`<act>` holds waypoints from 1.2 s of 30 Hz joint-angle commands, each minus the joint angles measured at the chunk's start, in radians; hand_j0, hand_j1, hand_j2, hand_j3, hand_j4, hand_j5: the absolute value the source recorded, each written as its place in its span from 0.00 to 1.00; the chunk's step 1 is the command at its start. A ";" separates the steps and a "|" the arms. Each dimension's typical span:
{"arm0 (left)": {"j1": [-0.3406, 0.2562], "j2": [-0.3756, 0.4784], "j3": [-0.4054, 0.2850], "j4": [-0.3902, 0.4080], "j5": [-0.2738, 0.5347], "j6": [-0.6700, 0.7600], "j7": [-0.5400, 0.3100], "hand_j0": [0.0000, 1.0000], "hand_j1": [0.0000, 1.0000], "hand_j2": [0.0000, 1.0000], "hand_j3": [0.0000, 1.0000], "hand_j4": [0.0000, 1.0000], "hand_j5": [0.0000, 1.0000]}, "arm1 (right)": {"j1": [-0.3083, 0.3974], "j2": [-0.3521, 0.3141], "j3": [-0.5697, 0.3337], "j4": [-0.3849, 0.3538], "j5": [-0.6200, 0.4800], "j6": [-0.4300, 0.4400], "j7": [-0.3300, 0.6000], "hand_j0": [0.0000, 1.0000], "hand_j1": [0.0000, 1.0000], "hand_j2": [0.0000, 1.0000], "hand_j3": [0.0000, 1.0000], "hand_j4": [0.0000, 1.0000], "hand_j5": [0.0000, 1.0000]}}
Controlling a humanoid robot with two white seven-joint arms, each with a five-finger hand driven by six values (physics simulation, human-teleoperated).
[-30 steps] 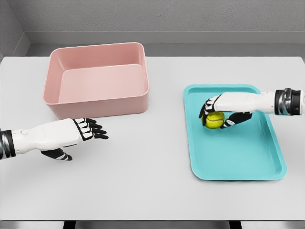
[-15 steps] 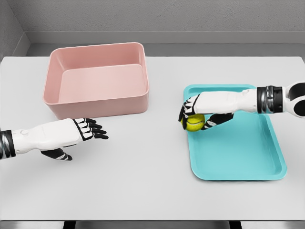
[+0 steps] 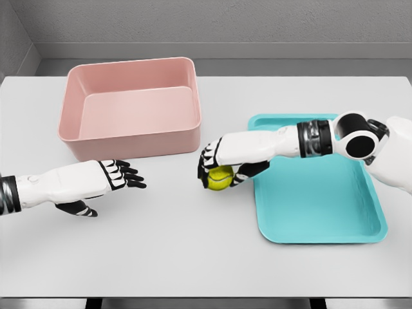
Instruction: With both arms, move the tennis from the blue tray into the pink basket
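- Pink basket (image 3: 132, 106) sits at the back left of the white table (image 3: 167, 251), open side up, and there's nothing inside it.
- Blue tray (image 3: 315, 212) lies flat on the right side of the table, well apart from the basket.
- Between tray and basket is bare tabletop, with only the right hand and the ball over that gap.
- Right hand (image 3: 224, 168) reaches in from the right, its forearm crossing the tray's upper left corner, the hand itself out past the tray's left edge.
- That hand is closed around the tennis ball (image 3: 219, 177), fingers (image 3: 207, 162) curled over the top and thumb side underneath on the right.
- So the ball is over the table, just beside the tray and below the basket's near right corner.
- Left hand (image 3: 96, 180) hangs low at the left, in front of the basket, fingers stretched out toward the middle, holding nothing.
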 commanded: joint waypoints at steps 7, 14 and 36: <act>0.008 0.026 0.008 0.000 0.004 0.002 0.000 1.00 1.00 1.00 1.00 1.00 1.00 | 0.009 0.110 0.009 0.020 0.034 0.003 0.000 0.53 0.53 0.53 0.53 0.53 0.53; 0.141 0.057 0.169 0.000 -0.012 0.002 0.000 1.00 1.00 1.00 1.00 1.00 1.00 | 0.009 0.176 0.024 0.089 0.042 0.003 0.000 0.53 0.53 0.53 0.53 0.53 0.53; 0.184 0.106 0.161 0.000 -0.006 0.002 0.011 1.00 1.00 1.00 1.00 1.00 1.00 | 0.005 0.234 0.104 0.202 0.064 0.003 -0.011 0.53 0.53 0.53 0.53 0.53 0.53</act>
